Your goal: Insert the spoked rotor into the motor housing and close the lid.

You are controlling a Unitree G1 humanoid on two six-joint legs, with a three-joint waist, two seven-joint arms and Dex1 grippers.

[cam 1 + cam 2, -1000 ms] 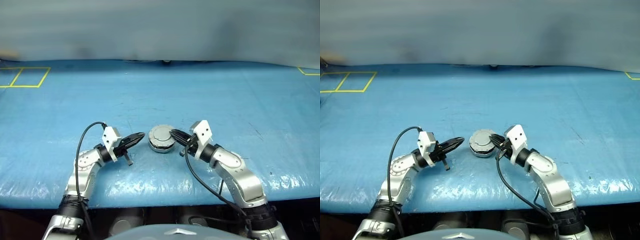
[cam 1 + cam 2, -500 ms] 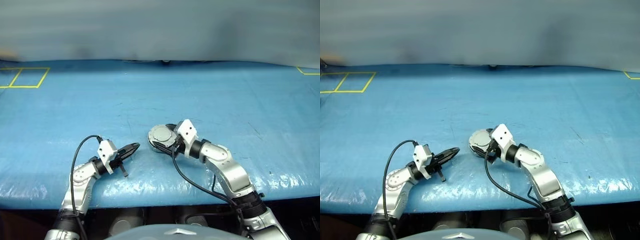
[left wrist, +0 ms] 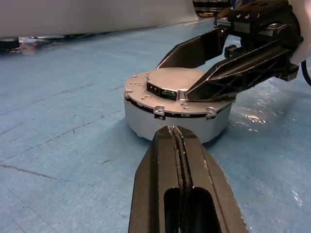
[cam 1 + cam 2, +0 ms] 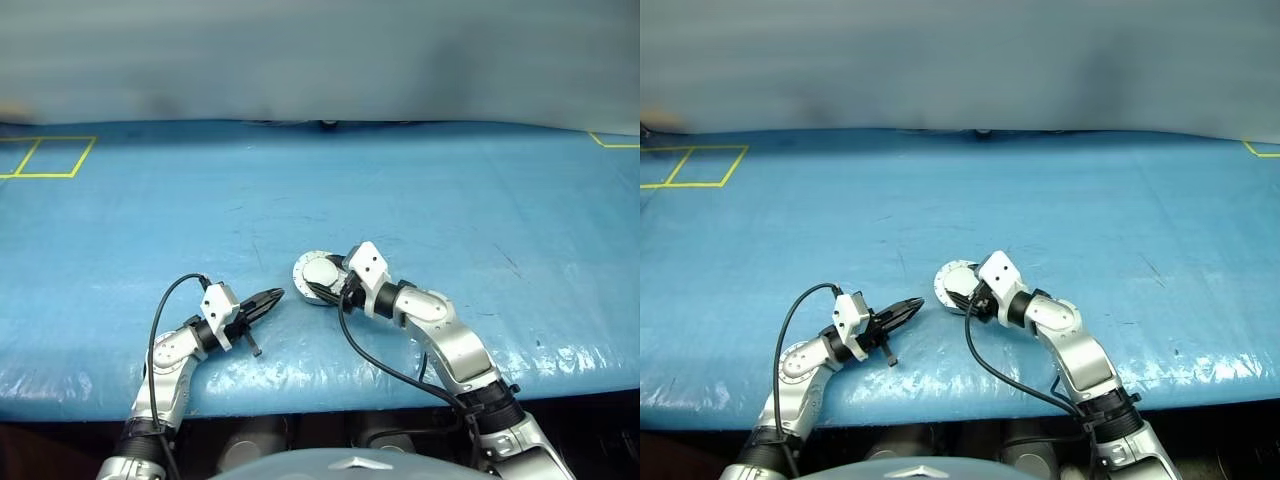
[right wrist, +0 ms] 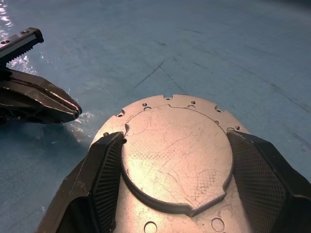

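Note:
The motor housing (image 3: 170, 124) is a round grey metal cup on the blue table, near its front edge. The lid (image 5: 177, 150) lies flat on top of it, plain grey face up. The spoked rotor is hidden. My right gripper (image 5: 176, 138) reaches over the housing from the right. One finger (image 5: 104, 165) presses each side of the lid's raised plate, so it is shut on the lid. My left gripper (image 4: 278, 294) is shut on nothing. It points at the housing wall from the left, a short gap away.
A blue plastic sheet (image 4: 450, 200) covers the table and is glossy and wrinkled along the front edge. Yellow tape squares (image 4: 45, 155) mark the far left corner. A grey wall runs behind the table. A black cable loops from each wrist.
My right gripper has swung left from beside the housing, opened, and closed over the lid. My left gripper has drawn back and down, away from the housing. The housing has barely moved.

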